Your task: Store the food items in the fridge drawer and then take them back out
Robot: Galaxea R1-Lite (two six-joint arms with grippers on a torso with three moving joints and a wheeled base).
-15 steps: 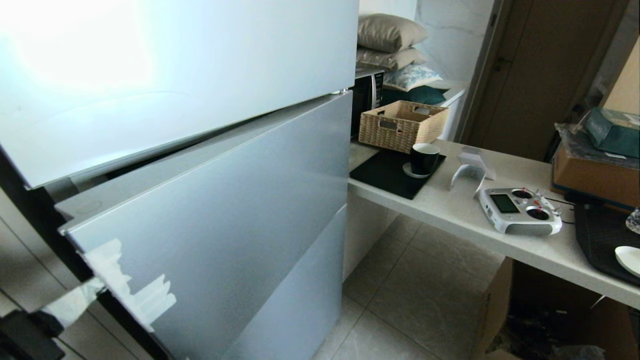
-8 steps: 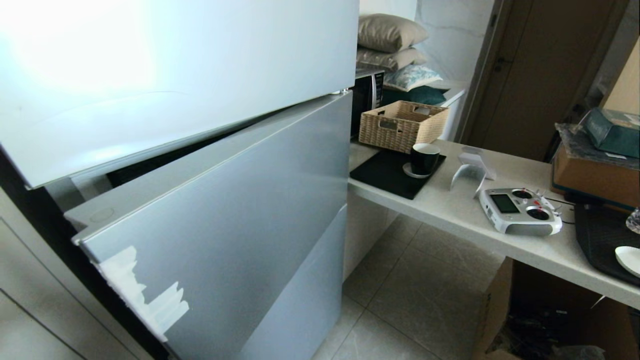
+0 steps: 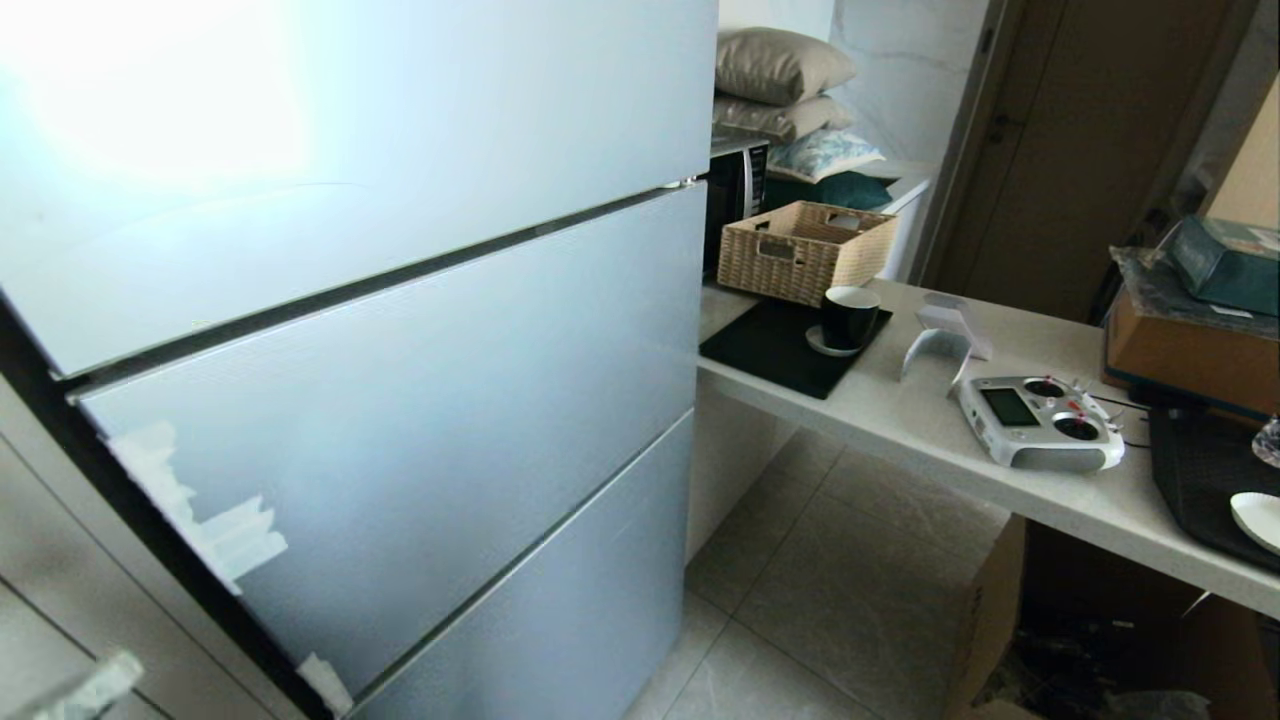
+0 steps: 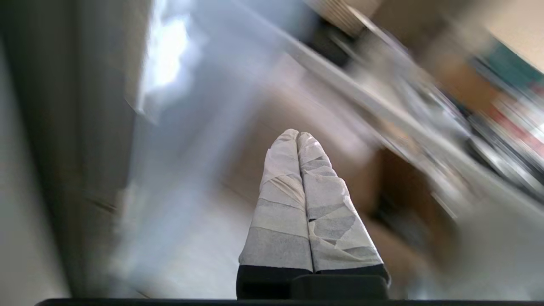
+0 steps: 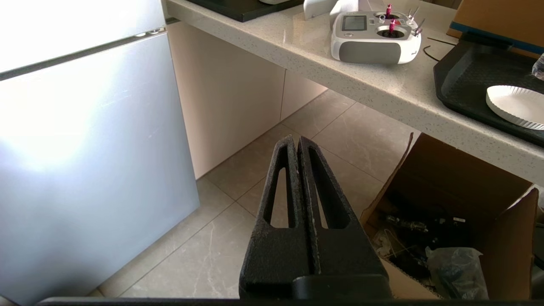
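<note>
At the far left of the head view a taped tip of our left gripper [image 3: 85,690] just shows at the bottom corner; in its wrist view the white tape-wrapped left gripper [image 4: 297,135] has its fingers pressed flat together with nothing between them, beside the pale fridge side and not touching it. Next to the right stands the tall silver-blue fridge, and its wide middle drawer front [image 3: 400,420] now sits flush with the panels above and below. A second ago that front stood tilted out with a dark gap over it and the black arm at the lower left; half a second ago it was still ajar, so it has since swung shut and the arm has nearly left the picture. The small orange-red fruit is in none of our views, nor is the clear fridge drawer; both may lie behind the closed front, though we cannot tell. Our risk, as we judge it, is that with the front shut and taped fingers closed, prying the thin seam could slip. Further right, the speckled white counter [image 3: 900,420] carries a woven basket [image 3: 805,250] and a white remote controller [image 3: 1040,420]. Our black right gripper [image 5: 297,142] hangs closed and empty over the tiled floor, above an open cardboard box [image 5: 459,212].
</note>
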